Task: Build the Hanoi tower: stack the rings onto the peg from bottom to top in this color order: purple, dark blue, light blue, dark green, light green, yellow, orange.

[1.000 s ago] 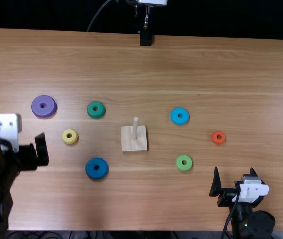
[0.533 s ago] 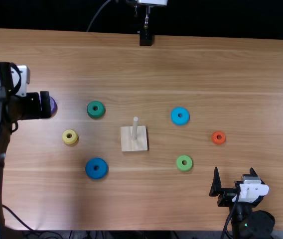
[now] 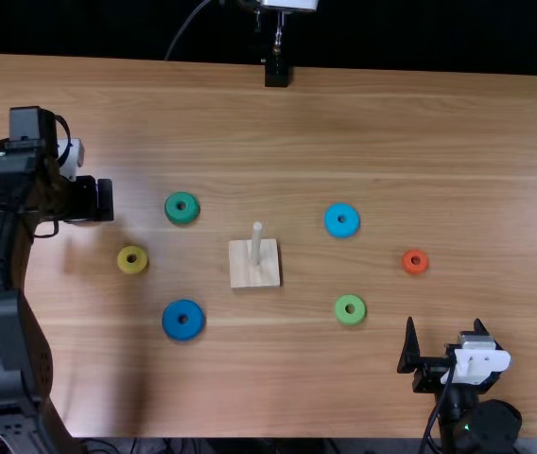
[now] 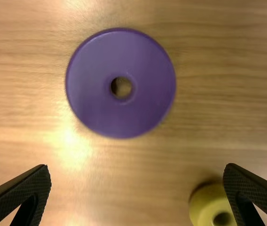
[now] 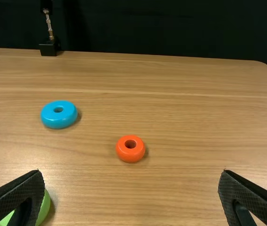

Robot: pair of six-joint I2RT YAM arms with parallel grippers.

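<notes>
Nearest the table's near edge, to the right of the wooden base [image 3: 254,274], is the right gripper [image 3: 444,322], its fingers spread wide and holding nothing. The dark blue ring [image 3: 183,330] lies nearer than the base and to its left; the light green ring [image 3: 350,319] lies nearer and to its right. Roughly level with the base—which bears the upright peg [image 3: 256,244]—are the yellow ring [image 3: 132,269], well to its left, and the orange ring [image 3: 415,270], well to its right. Farther off lie the light blue ring [image 3: 341,230], right of the base, and the dark green ring [image 3: 181,218], left of it. Farther than the base and well to its left, the left gripper [image 3: 105,200]—wide open, empty—is above the table near the flat-lying purple ring [image 4: 121,113].
</notes>
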